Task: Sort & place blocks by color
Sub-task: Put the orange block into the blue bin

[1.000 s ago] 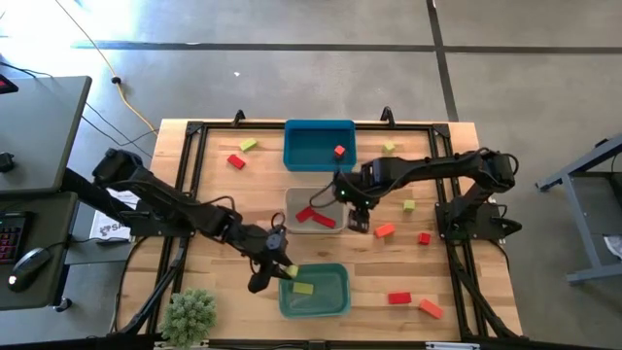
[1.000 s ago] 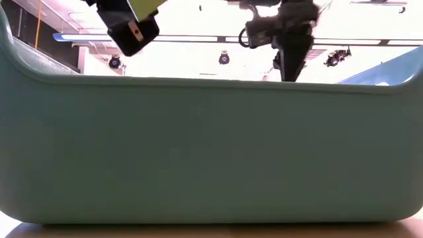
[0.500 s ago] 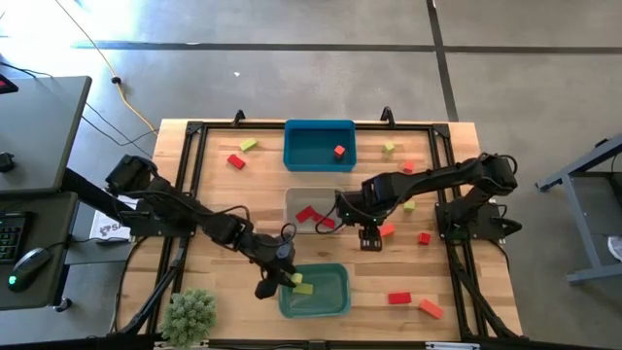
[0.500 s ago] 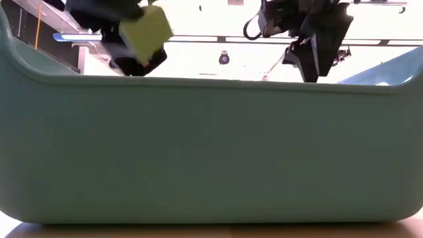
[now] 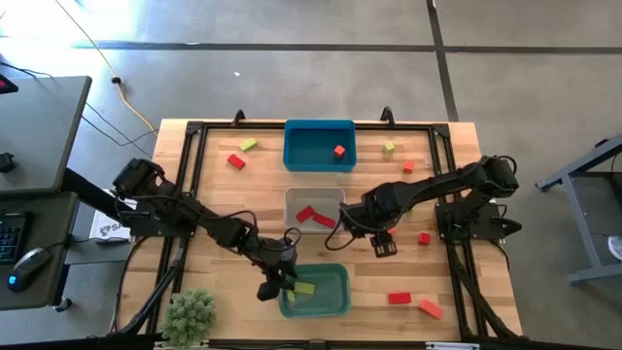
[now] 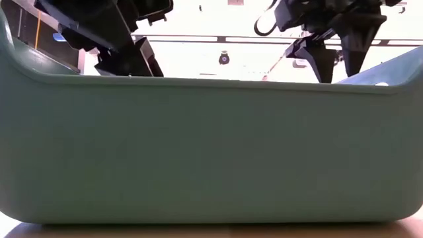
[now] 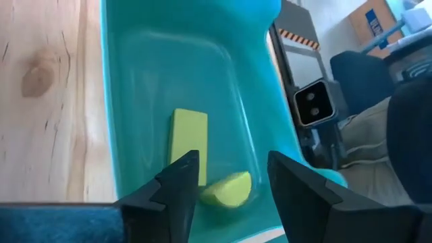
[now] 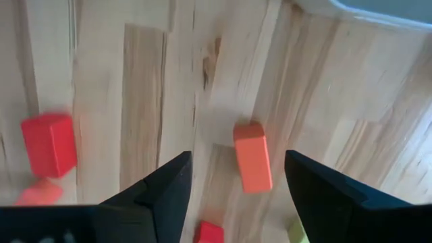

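My left gripper hangs open over the left end of the teal bin, touching nothing. Below it on the bin floor lie a yellow-green bar and a second yellow-green block. My right gripper points down, open, above an orange block that lies flat on the table in the gap between its fingers. The clear-grey bin holds red blocks. The blue bin holds one red block.
Loose blocks lie on the table: red and yellow-green at the far left, yellow-green and orange at the far right, red and orange toward the near right. A small plant stands at the near left corner.
My left gripper has sunk toward the teal bin and opened, letting go of a yellow-green block, which has dropped into the bin. My right gripper has gone from the clear-grey bin toward the table's right and near edges, rolling as it went, and now stands over the orange block.
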You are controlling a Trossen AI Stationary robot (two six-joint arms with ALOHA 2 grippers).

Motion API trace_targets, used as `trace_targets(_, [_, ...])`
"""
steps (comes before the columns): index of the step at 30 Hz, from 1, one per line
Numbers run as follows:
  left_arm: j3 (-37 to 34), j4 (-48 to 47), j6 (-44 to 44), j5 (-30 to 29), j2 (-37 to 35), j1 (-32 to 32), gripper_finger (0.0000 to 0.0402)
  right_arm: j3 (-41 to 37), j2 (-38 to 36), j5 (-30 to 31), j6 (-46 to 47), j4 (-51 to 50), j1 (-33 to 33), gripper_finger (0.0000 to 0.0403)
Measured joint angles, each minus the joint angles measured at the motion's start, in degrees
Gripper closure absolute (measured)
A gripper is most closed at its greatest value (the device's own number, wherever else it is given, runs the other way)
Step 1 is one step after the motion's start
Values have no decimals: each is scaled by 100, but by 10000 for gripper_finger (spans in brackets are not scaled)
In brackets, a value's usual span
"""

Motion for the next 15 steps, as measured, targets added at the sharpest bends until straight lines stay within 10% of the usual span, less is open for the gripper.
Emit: trace_targets(15, [724, -85, -207, 352, -21, 24, 233, -1202, 5, 372, -115, 287, 62, 171])
